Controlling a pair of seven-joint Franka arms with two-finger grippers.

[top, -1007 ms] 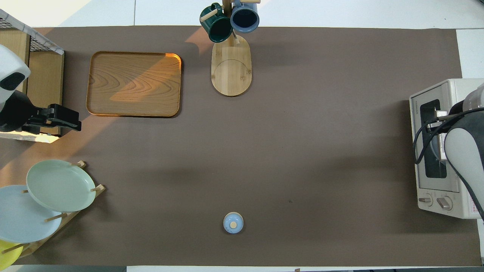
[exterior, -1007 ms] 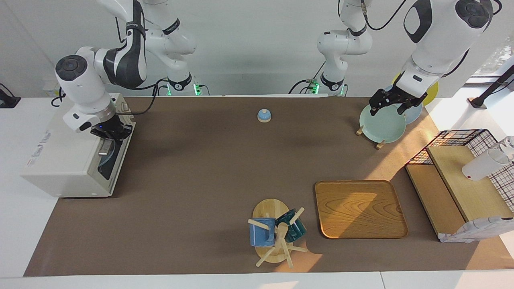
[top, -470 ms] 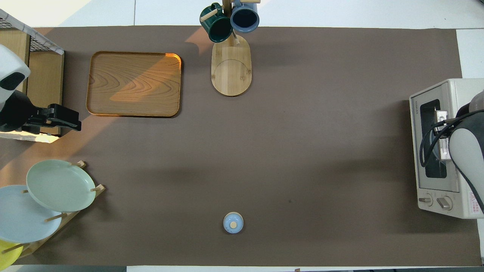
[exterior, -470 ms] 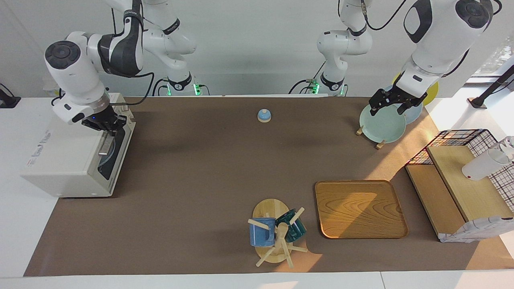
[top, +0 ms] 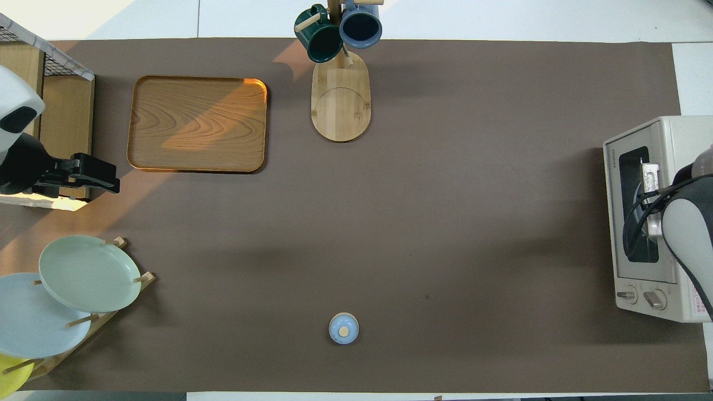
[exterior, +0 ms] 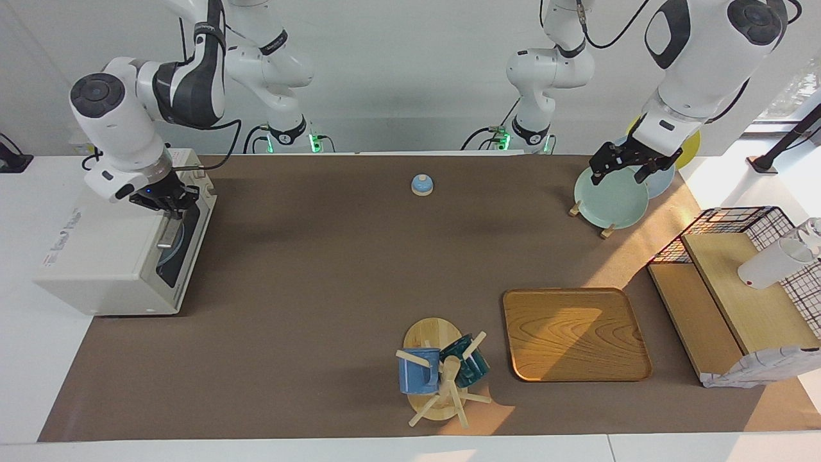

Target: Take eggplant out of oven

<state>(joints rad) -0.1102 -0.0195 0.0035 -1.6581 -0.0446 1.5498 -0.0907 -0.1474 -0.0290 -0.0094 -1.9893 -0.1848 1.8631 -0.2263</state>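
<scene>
1. Since a second ago, the right end effector [exterior: 168, 204] has moved a little toward the robots' side along the front of the oven [exterior: 109, 256], staying level over the door glass; nothing else on the worktop [exterior: 333, 289] has shifted.
2. Right end effector: fingers brought together, at or just above the handle. Whether they pinch the handle itself cannot be told from either view.
3. Left end effector [exterior: 632, 168]: fingers spread wide, empty, hanging beside the shelf, clear of the green plate [exterior: 609, 200] in the rack at the left arm's end; that arm waits.
4. Oven: stands at the right arm's end of the worktop, its door looking closed or nearly so.
5. Eggplant: not visible; by the task it should be inside the oven, where only a pale rounded shape shows through the dark glass [top: 635, 211].
6. Step in hand, as I judge it: opening the door, the first stage of the task.
7. Next move calls for a firm hold on the handle, then a pull outward and down along the door's swing until the rack is exposed, without dragging the oven across the worktop.
</scene>
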